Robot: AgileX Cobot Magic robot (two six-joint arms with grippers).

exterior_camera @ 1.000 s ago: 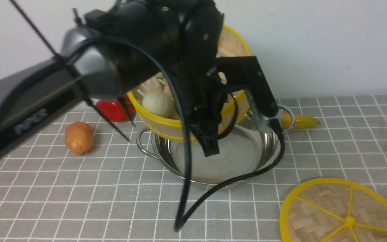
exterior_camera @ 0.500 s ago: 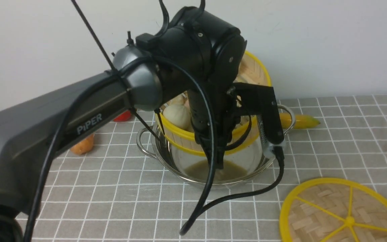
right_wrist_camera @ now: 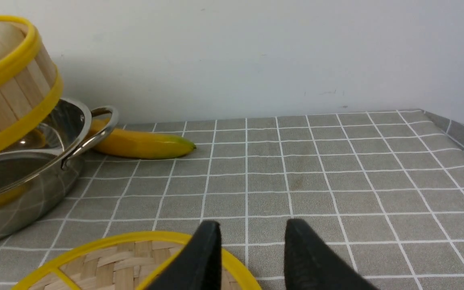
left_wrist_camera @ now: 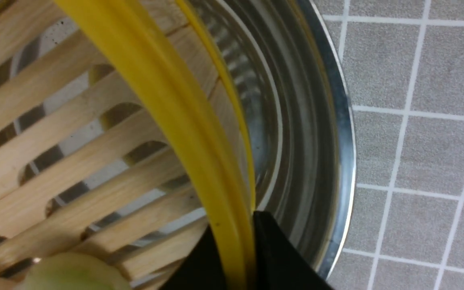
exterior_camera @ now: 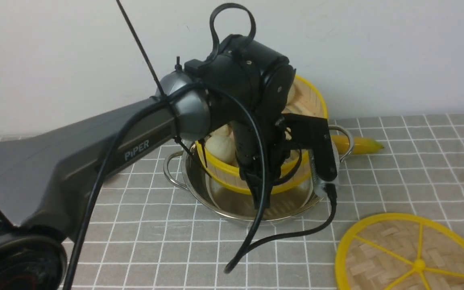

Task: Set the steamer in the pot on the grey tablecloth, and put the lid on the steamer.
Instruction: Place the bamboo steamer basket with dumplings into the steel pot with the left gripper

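The steamer [exterior_camera: 226,177], a bamboo basket with yellow rims, hangs tilted over the shiny pot [exterior_camera: 199,189], its low near edge inside the pot's rim. My left gripper [exterior_camera: 260,189] is shut on the steamer's near yellow rim; in the left wrist view the black fingers [left_wrist_camera: 272,249] pinch that rim next to the slatted floor [left_wrist_camera: 75,161] and the pot wall [left_wrist_camera: 308,141]. The lid [exterior_camera: 409,257] lies flat on the grey tablecloth [exterior_camera: 397,169] at the front right. My right gripper [right_wrist_camera: 252,229] stands open over the lid's edge [right_wrist_camera: 111,266], holding nothing.
Pale round food pieces [exterior_camera: 220,147] lie inside the steamer. A banana [exterior_camera: 359,145] rests behind the pot's right handle near the wall. The left arm's cable [exterior_camera: 256,241] loops down onto the cloth in front of the pot.
The left arm has carried the steamer to the right and down, so it now dips into the pot. The arm now covers the potato and the red item. The right gripper is still.
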